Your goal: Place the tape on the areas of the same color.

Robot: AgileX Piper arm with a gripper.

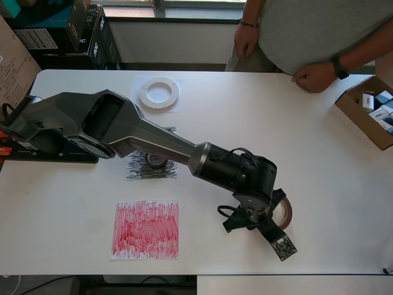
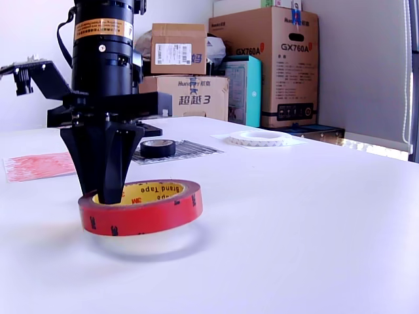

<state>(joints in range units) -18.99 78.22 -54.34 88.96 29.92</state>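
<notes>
My gripper is shut on the rim of the reddish-brown tape roll. One finger is inside the yellowish core, and the roll hangs just above the white table. The small black roll lies on the black scribbled patch, partly hidden under my arm in the overhead view. The whitish roll lies on a white sheet at the far side. The red scribbled patch is bare, to the overhead view's left of my gripper.
A person stands at the table's far edge with a hand on it. An open cardboard box sits at the overhead view's right edge. The arm's black base plate is at the left. Stacked cartons stand behind the table.
</notes>
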